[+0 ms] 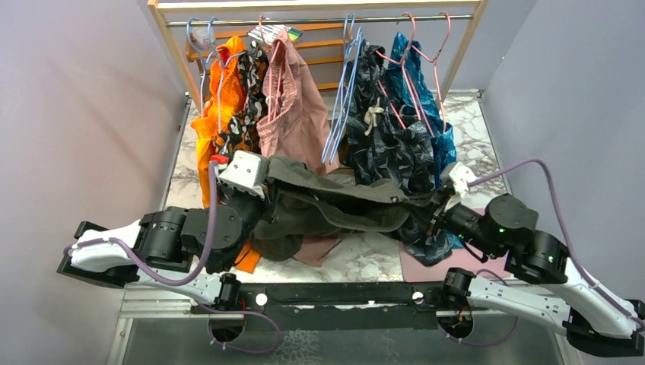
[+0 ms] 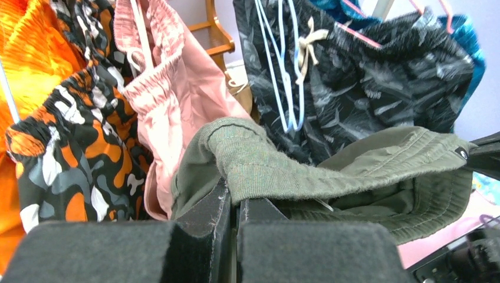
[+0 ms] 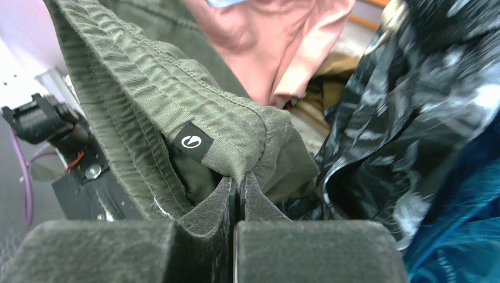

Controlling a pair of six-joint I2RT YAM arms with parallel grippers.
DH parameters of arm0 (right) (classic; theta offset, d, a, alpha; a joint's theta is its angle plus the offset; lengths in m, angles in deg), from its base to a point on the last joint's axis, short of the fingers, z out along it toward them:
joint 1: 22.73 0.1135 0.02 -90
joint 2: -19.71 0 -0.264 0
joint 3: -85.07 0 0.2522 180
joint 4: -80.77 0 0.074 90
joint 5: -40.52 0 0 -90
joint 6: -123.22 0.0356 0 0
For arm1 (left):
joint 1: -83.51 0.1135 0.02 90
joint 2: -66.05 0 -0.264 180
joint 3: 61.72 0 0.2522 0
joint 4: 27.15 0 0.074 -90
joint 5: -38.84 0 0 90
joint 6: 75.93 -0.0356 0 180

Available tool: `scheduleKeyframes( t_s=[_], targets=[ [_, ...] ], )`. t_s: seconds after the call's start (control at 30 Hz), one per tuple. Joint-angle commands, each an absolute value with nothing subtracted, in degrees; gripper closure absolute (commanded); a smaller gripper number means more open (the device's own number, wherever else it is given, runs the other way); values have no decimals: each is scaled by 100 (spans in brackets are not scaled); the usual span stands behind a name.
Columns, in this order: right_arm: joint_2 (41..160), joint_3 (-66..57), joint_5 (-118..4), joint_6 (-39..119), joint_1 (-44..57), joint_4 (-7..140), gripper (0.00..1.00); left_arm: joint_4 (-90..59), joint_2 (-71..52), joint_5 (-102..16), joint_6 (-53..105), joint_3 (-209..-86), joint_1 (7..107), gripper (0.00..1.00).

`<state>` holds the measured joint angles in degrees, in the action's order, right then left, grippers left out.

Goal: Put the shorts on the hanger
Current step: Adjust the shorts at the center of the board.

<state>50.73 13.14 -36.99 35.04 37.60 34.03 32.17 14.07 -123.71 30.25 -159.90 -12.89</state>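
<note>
The olive-green shorts (image 1: 335,204) hang stretched by the waistband between my two grippers, above the table in front of the rack. My left gripper (image 1: 262,176) is shut on the waistband's left end (image 2: 259,171). My right gripper (image 1: 439,199) is shut on its right end (image 3: 236,135), beside a small black tag (image 3: 193,141). Light-blue wire hangers (image 1: 342,99) hang bare from the rail, just behind the shorts' middle; they also show in the left wrist view (image 2: 283,71).
On the wooden rack's rail (image 1: 319,21) hang orange shorts (image 1: 217,106), camouflage-print shorts (image 1: 243,91), dusty-pink shorts (image 1: 293,106), dark leaf-print shorts (image 1: 388,137) on pink hangers (image 1: 426,53), and teal shorts (image 1: 437,129). A pink cloth (image 1: 433,266) lies on the marble table.
</note>
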Motion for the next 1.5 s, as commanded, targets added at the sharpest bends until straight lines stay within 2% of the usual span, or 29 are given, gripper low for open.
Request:
scheduleKeyframes(
  t_s=[0.0,0.17,0.37,0.5,0.6,0.7,0.77,0.93,1.1,1.17,1.37,1.47],
  targets=[
    [4953,1688,-4126,3842,3789,3115,99,2941,1754,-12312,2931,-15375,-1308,100],
    [5008,1844,-5058,4004,3782,3158,99,2932,1791,-11604,3226,-14734,-1310,100],
    [5347,2056,-5375,4536,3791,3709,99,2942,1482,-11919,3141,-14648,-1303,100],
    [5712,1635,-4996,4649,3786,3952,99,2474,1272,-12295,2070,-15515,-1301,100],
    [5890,630,-4969,4162,3790,4002,99,2121,909,-12250,1039,-16646,-1307,100],
    [5918,-350,-5678,3644,3785,4007,99,2122,617,-11637,557,-17519,-1300,100],
    [5801,-586,-6204,3511,3791,4037,99,2110,699,-11011,513,-17545,-1306,100],
    [5389,-10,-6430,3504,3791,3725,99,1927,1452,-9951,888,-16356,-1307,100],
    [5151,590,-6681,3566,3790,3303,99,1911,2080,-9567,1254,-15536,-1305,100],
    [5208,394,-6833,3410,3787,3199,99,1866,2156,-9364,1212,-15751,-1305,100],
    [5778,-1598,-7537,3017,3791,3444,99,1635,1632,-8279,577,-17534,-1307,100],
    [5686,-1506,-7609,3116,3784,3943,99,1504,1560,-8297,401,-17491,-1306,100]
  ],
)
